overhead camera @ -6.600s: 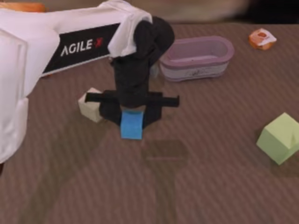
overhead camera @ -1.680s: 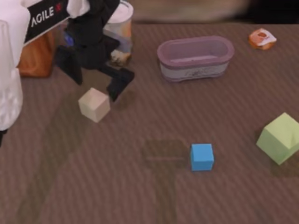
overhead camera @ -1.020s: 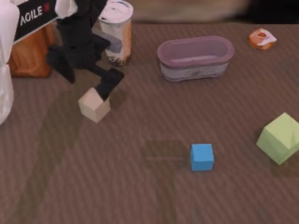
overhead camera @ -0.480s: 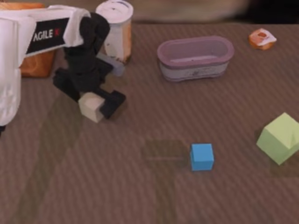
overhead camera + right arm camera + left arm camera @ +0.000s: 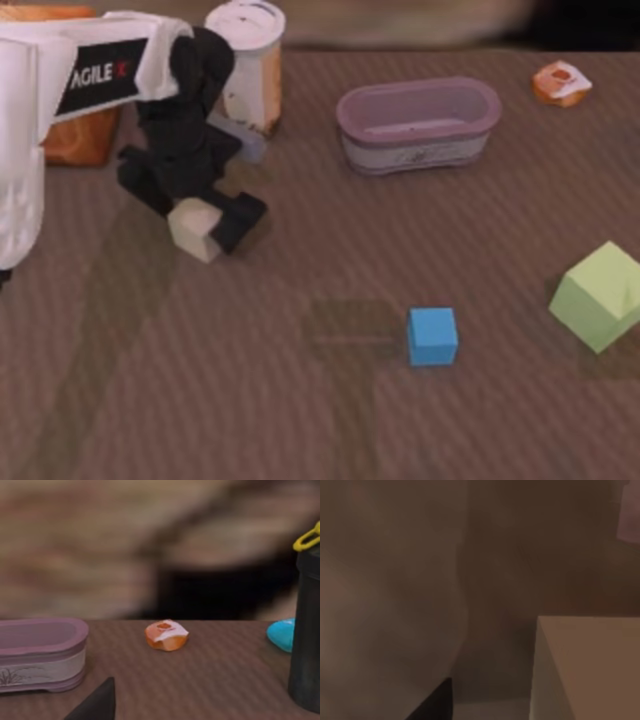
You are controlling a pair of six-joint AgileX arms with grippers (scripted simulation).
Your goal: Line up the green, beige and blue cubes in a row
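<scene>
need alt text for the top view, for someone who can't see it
The left arm's black claw straddles a beige cube at the left of a brown table. A small blue cube sits near the middle and a larger green cube at the right edge. Behind are a purple tub, a can and an orange block.

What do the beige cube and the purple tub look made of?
Beige cube, between the left claw's fingers: flat, matte, no grain or shine; probably painted wood or foam. Purple tub: smooth, opaque walls with a printed band; probably plastic.
</scene>
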